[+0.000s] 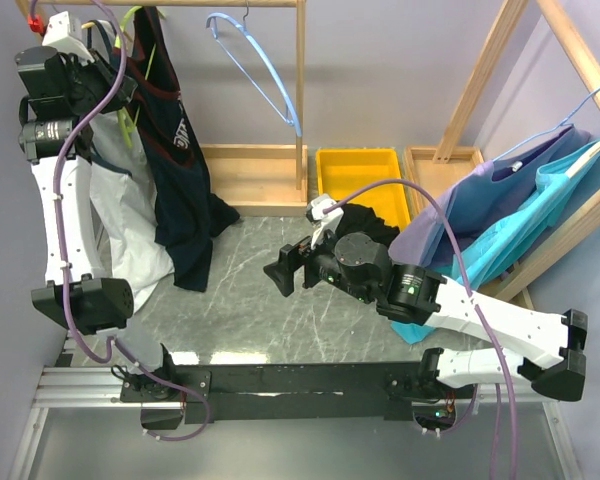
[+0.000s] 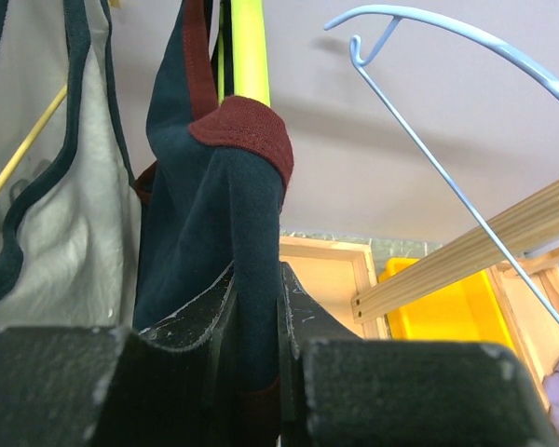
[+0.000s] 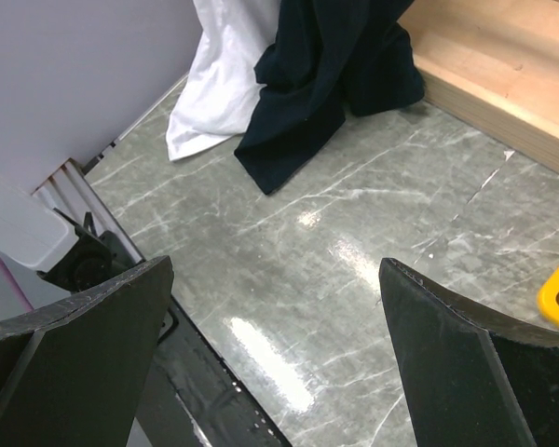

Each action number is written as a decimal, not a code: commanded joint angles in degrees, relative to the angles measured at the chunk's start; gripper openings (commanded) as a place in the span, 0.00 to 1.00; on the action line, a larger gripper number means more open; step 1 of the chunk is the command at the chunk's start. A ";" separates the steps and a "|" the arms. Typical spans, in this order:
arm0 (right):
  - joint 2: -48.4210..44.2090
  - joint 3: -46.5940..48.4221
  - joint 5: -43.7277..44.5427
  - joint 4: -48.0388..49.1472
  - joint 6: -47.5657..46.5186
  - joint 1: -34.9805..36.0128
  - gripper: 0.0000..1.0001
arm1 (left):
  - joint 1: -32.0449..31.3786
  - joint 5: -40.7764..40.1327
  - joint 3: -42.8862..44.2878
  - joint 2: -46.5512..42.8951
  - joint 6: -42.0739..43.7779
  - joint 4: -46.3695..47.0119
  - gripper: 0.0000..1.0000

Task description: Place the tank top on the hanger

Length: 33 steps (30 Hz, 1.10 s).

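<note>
At eleven o'clock the left gripper pinches the dark navy, red-trimmed tank top hanging against the thin lime-green hanger; the right gripper hovers wide open, empty, over the grey marbled counter

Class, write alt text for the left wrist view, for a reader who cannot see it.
Two dark fingers of the left arm pinch the navy, red-trimmed tank top, which hangs against a lime-green hanger. A white tank top hangs to its left; a light blue hanger and a yellow bin sit right.
</note>
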 commanded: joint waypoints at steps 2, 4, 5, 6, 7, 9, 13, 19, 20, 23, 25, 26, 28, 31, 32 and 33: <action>1.27 2.71 -0.11 1.55 0.97 -0.14 1.00 | 0.66 0.40 1.69 1.95 -1.10 3.29 0.06; 1.53 2.98 -0.20 1.46 1.14 0.03 1.00 | 0.75 1.01 2.22 1.51 -1.10 2.14 0.06; 1.62 2.98 -0.03 1.55 1.23 -0.05 1.00 | 0.84 1.02 2.31 0.99 -0.93 1.88 0.06; 1.53 2.98 -0.02 1.55 1.32 -0.06 1.00 | 0.84 0.93 3.09 0.98 -0.84 0.92 0.07; 1.79 2.98 -0.11 1.63 1.58 0.03 1.00 | 0.84 1.10 3.71 0.98 -0.75 0.30 0.07; 1.97 3.07 -0.20 1.63 1.67 0.12 1.00 | 1.19 1.98 5.73 1.25 -0.58 -1.37 0.04; 2.67 3.42 -0.64 1.81 2.11 0.30 1.00 | 1.28 2.16 5.56 0.46 -0.92 -1.11 0.06; 2.76 3.24 -0.20 1.90 2.46 0.65 1.00 | 1.46 2.60 4.07 -0.51 -1.54 -0.85 0.26; 2.76 3.16 -0.20 1.99 2.46 0.65 1.00 | 1.46 2.42 2.94 -1.03 -1.54 -0.59 0.33; 2.76 2.81 -0.02 1.81 2.64 1.00 1.00 | 1.37 1.46 1.44 -3.05 -1.45 0.29 0.43; 2.59 2.45 0.06 1.99 2.81 0.91 1.00 | 1.46 0.76 1.08 -4.54 -1.19 0.03 0.49; 2.50 2.37 0.06 2.07 2.90 0.91 1.00 | 1.37 0.49 0.56 -5.16 -0.93 -0.14 0.58; 2.32 2.01 0.15 2.25 2.99 1.00 1.00 | 1.37 -1.52 -0.24 -7.61 -0.49 -0.32 0.72; 2.15 2.01 0.94 1.99 2.99 1.00 1.00 | 1.46 -4.94 -2.70 -12.09 -0.22 0.38 0.94; 2.15 2.01 1.38 1.90 2.99 0.91 1.00 | 1.37 -5.48 -3.66 -13.24 -0.31 0.38 0.99; 1.89 1.93 1.64 1.81 2.99 1.00 1.00 | 1.37 -5.75 -4.02 -14.21 -0.48 0.73 0.99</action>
